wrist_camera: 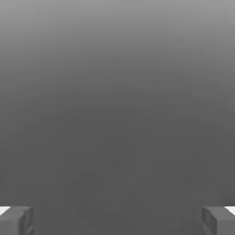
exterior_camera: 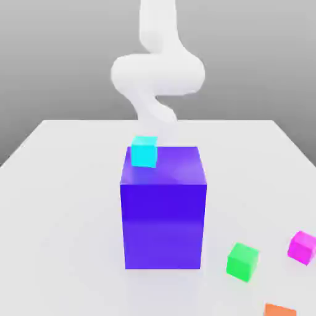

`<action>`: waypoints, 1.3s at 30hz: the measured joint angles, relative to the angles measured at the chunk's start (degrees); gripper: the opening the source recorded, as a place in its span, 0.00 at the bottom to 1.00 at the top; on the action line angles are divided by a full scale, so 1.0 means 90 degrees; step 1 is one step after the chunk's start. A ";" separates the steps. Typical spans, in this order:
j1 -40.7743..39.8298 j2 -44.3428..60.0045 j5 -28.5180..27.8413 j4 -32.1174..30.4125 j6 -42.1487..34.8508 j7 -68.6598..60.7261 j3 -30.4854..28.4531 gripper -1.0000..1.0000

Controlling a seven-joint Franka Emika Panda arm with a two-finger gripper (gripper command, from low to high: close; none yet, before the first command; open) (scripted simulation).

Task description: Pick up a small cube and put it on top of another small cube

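Magenta-pink cube (exterior_camera: 302,246) is the one to lift, but start with the biggest thing: the white table (exterior_camera: 55,203). On it stands the big blue-violet block (exterior_camera: 163,210), with the robot's white arm (exterior_camera: 157,74) curling up behind it. A cyan small cube (exterior_camera: 144,151) sits on the block's top, at the back corner on the exterior view's left. The green cube (exterior_camera: 242,261) rests on the table near the block, on the exterior view's right. The pink one lies a little further right, apart from the green one, and an orange small cube (exterior_camera: 281,310) peeks in at the lower edge.

The gripper (wrist_camera: 117,220) has its fingers (wrist_camera: 16,220) spread wide, holding nothing.

What could go wrong? The arm must reach past the tall block — it might bump it. The pink cube lies close to the table's side, so a nudge could push it away. A crooked drop would let it slide off the green one.
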 joint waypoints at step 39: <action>0.3652 0.7237 -0.1424 -0.0864 0.3419 0.0761 0.0721 0.00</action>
